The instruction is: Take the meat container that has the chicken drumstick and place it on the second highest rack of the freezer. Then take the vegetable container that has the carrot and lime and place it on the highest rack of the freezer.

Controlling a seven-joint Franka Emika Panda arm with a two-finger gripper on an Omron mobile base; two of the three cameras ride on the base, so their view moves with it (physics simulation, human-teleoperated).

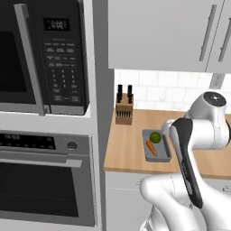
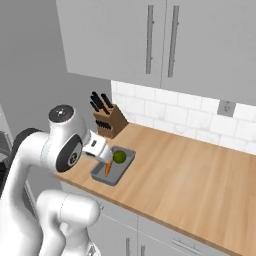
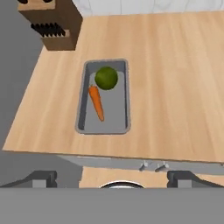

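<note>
The vegetable container (image 3: 123, 94) is a shallow grey tray lying on the wooden counter (image 3: 175, 87), near its front edge. In it lie the round green lime (image 3: 106, 78) and, beside it, the slim orange carrot (image 3: 96, 103). The same tray (image 1: 164, 154) (image 2: 125, 162) shows in both base views. My gripper (image 3: 114, 178) hovers above and in front of the tray, open, its dark fingertips (image 3: 41, 177) far apart with nothing between them. My hand (image 2: 96, 146) hangs above the tray. The chicken drumstick, the freezer and its racks are out of view.
A wooden knife block (image 1: 123, 112) (image 2: 112, 121) stands behind the tray against the tiled wall. A black microwave (image 1: 45, 54) and a built-in oven (image 1: 45, 180) fill the tall unit to the left. Grey wall cabinets (image 2: 150, 40) hang over the counter.
</note>
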